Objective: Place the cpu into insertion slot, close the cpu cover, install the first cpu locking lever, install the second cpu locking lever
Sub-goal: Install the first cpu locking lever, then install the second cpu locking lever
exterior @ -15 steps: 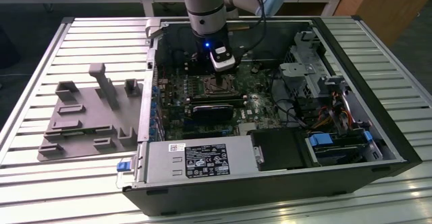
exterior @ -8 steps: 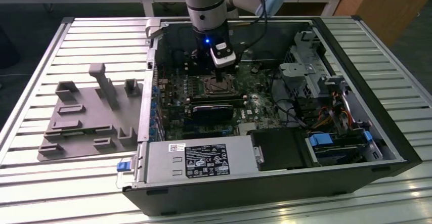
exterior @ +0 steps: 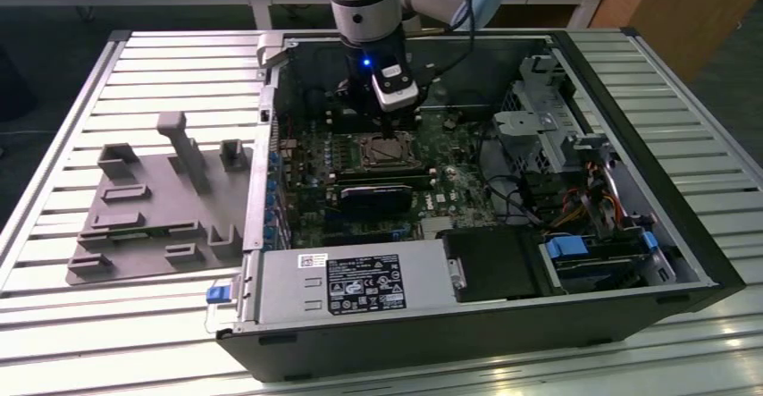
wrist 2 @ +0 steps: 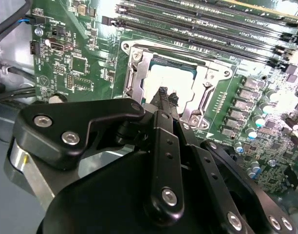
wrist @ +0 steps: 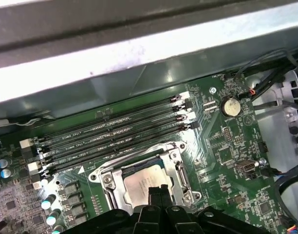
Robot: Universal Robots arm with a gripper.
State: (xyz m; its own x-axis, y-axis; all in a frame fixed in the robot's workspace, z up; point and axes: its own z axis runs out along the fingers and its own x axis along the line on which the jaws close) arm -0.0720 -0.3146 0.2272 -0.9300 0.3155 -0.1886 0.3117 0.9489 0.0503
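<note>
The cpu (wrist 2: 161, 77) lies flat in the insertion slot (exterior: 384, 151) of the motherboard, its dull silver top showing through the window of the cpu cover (wrist 2: 137, 54). The silver cover frame lies down over the chip in both wrist views, cpu (wrist: 138, 184) and cover (wrist: 174, 157). My gripper (wrist 2: 167, 95) hangs just above the chip's top, its thin black fingertips (wrist 2: 162, 91) close together with nothing seen between them. In the exterior view the gripper (exterior: 391, 132) reaches down inside the open computer case, right over the socket.
Long memory slots (wrist: 115, 131) run beside the socket. A grey power supply (exterior: 346, 284) and drive bays (exterior: 596, 253) fill the case's near side. Case walls (exterior: 268, 101) surround the arm. A grey fixture tray (exterior: 155, 208) sits on the slatted table at the exterior view's left.
</note>
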